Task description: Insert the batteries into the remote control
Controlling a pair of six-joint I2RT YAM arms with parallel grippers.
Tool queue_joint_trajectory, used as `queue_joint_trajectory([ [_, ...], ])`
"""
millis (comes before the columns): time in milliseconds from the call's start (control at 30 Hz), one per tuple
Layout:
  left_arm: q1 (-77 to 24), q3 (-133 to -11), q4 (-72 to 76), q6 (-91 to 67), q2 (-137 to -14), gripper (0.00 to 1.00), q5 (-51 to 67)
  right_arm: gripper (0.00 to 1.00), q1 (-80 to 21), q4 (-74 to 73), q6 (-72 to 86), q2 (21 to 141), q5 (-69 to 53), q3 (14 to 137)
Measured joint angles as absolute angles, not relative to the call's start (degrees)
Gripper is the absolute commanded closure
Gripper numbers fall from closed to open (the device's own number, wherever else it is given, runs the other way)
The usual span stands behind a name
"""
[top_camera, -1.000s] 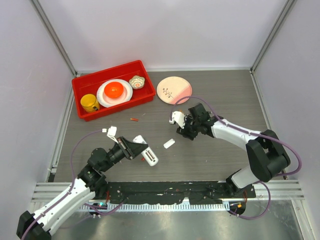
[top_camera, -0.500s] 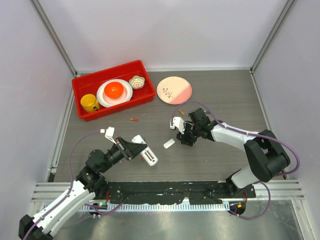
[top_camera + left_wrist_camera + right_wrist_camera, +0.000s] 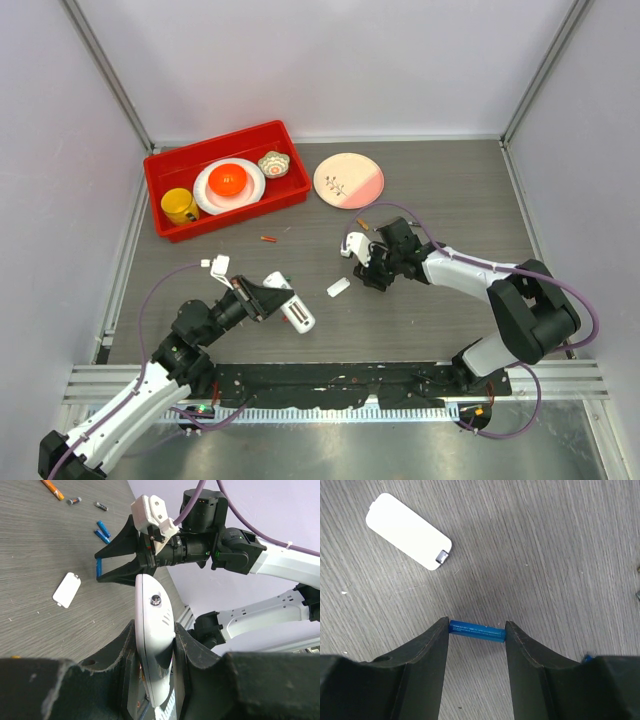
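Observation:
My left gripper [image 3: 265,298] is shut on the white remote control [image 3: 292,310] and holds it battery side up; in the left wrist view the remote [image 3: 152,605] sits between the fingers [image 3: 125,650]. My right gripper [image 3: 371,268] is shut on a blue battery [image 3: 477,631], gripped end to end at the fingertips, close over the table. That battery also shows in the left wrist view [image 3: 98,568]. More batteries lie loose: two blue ones [image 3: 102,531], dark ones [image 3: 75,500] and orange ones [image 3: 268,240] [image 3: 362,224].
The loose white cover piece [image 3: 338,287] lies between the two grippers, also in the right wrist view [image 3: 409,531]. A red bin [image 3: 160,165] with a yellow mug [image 3: 179,206] and dishes stands back left. A pink plate [image 3: 348,180] lies behind the right gripper.
My right gripper has shifted slightly toward the near side, uncovering an orange battery behind it. My left gripper with the remote has barely moved.

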State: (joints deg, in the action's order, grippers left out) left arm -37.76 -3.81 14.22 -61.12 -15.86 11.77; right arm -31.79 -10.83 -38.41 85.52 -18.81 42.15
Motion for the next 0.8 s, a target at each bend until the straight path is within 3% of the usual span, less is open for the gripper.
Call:
queue_joint_trajectory([
  [300,-37.76,-3.79,14.2,-61.12,-15.84,1.0,11.77,0.57,-32.18,-10.74,-36.97,85.52,-16.82,42.15],
  [333,-37.76,-3.79,14.2,-61.12,-15.84,1.0,11.77,0.5,-32.21,-10.74,-36.91,85.52,-16.67,42.15],
  [467,-37.76,-3.79,14.04,-61.12,-15.84,1.0,11.79,0.44,-32.29,-10.74,-36.36,85.52,-16.25,42.15],
  [533,-37.76,-3.68,13.98,-61.12,-15.84,1.0,11.77,0.32,-32.4,-10.72,-36.1,85.52,-16.1,42.15],
  [800,-37.76,-3.49,13.43,-61.12,-15.46,1.0,11.79,0.16,-32.8,-10.74,-35.51,85.49,-15.51,42.44],
])
